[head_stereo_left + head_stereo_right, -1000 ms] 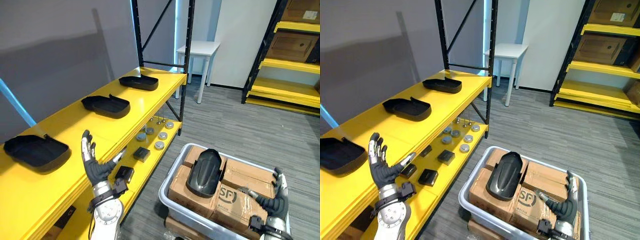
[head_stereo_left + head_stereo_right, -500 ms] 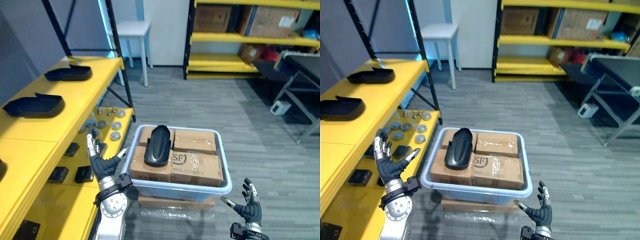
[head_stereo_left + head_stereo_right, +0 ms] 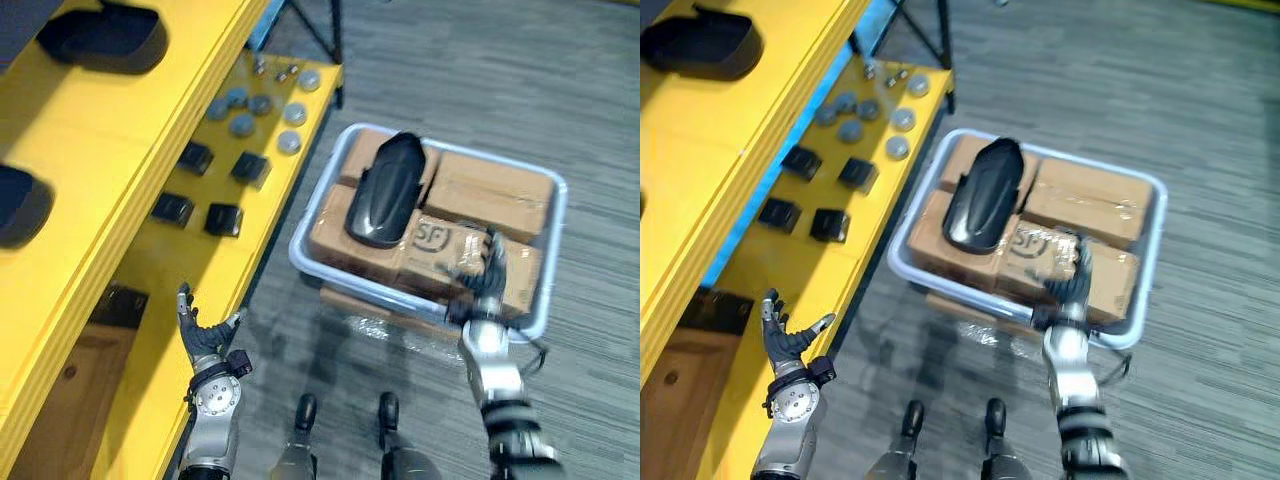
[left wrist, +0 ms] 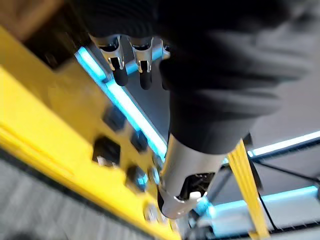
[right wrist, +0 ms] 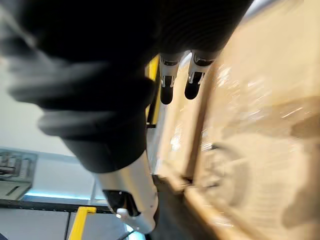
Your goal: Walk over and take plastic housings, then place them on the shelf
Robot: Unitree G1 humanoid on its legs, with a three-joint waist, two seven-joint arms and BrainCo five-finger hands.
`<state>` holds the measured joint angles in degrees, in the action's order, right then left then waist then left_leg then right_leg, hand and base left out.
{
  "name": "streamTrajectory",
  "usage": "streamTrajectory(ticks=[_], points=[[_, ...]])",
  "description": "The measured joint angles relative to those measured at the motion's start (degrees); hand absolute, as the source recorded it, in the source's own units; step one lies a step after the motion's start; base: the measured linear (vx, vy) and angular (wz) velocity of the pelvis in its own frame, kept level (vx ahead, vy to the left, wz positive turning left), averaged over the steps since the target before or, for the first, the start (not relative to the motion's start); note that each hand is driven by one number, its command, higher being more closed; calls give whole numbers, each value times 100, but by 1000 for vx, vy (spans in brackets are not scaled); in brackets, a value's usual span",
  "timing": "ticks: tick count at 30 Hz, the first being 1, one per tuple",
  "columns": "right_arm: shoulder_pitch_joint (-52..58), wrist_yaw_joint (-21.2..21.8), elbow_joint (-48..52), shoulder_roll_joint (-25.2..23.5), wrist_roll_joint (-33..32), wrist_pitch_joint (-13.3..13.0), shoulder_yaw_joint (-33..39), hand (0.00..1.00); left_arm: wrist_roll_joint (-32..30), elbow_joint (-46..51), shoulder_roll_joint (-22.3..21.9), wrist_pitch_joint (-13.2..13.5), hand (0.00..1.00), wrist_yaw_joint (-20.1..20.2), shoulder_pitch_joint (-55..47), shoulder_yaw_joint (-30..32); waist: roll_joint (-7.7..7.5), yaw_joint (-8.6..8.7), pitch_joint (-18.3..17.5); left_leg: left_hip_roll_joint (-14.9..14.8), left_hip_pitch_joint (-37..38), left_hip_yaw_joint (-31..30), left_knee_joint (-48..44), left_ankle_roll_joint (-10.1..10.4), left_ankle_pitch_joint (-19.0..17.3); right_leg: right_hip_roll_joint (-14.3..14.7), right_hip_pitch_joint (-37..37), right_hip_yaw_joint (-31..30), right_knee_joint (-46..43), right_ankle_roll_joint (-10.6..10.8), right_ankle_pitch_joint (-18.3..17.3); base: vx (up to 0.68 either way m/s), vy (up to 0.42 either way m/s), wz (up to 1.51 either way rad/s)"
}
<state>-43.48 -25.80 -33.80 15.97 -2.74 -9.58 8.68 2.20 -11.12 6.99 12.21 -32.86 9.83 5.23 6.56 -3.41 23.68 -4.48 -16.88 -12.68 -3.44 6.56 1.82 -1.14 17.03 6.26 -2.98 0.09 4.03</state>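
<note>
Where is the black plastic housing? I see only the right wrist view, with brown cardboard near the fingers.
Observer: The black plastic housing lies on the brown cardboard boxes in the pale grey plastic bin, left of the right robot hand.
Operator: Does the hand touch it?
Observer: No, they are apart; the hand is open over the near right box.
Operator: And the other arm?
Observer: The left robot hand is open and empty, beside the lower yellow shelf.

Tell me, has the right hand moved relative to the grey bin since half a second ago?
Yes. It was over the floor outside the bin; now the right hand is over the cardboard boxes inside it.
</note>
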Motion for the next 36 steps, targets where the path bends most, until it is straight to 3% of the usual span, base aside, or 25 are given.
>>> streamTrajectory(ticks=[3,10,19,20,26,32,36], points=[[-1200,-233,-1011,424,-184,43,39,0,121,32,45,65,0,-52,114,-60,78,-107,55,50,-113,-81,151,-21,145,-45,-2,82,295,26,195,-59,-5,15],[-3021,-397,-3134,1406,-604,209,-114,0,241,106,141,257,0,175,43,-1015,257,-278,274,237,-471,-179,219,-147,283,-198,171,164,650,146,433,-41,3,9],[-3968,76,-4276,2415,-582,491,-1511,0,464,-8,51,284,0,555,-71,-1530,429,-587,367,361,-961,-359,68,-162,289,-306,518,256,656,234,495,10,-3,10],[-4017,212,-4404,2526,-561,511,-1760,100,465,-7,35,286,0,611,-65,-1587,460,-644,382,383,-1058,-418,22,-163,288,-320,578,291,655,241,500,14,-1,14],[-4037,533,-4479,3129,-344,524,-2363,100,491,-19,14,293,0,734,-44,-1579,477,-736,391,450,-1385,-595,-142,-163,288,-340,749,406,649,246,503,6,-8,14],[-3999,731,-4635,3134,-298,719,-2449,100,539,-134,-27,280,0,796,22,-1580,477,-736,391,422,-1392,-575,-208,-157,282,-306,754,369,630,244,505,8,-11,-2],[-4003,734,-4750,3117,107,895,-2327,100,538,-126,-121,272,0,824,98,-1581,477,-737,391,411,-1339,-533,-332,-130,235,-288,665,334,611,227,527,17,-27,-4]])
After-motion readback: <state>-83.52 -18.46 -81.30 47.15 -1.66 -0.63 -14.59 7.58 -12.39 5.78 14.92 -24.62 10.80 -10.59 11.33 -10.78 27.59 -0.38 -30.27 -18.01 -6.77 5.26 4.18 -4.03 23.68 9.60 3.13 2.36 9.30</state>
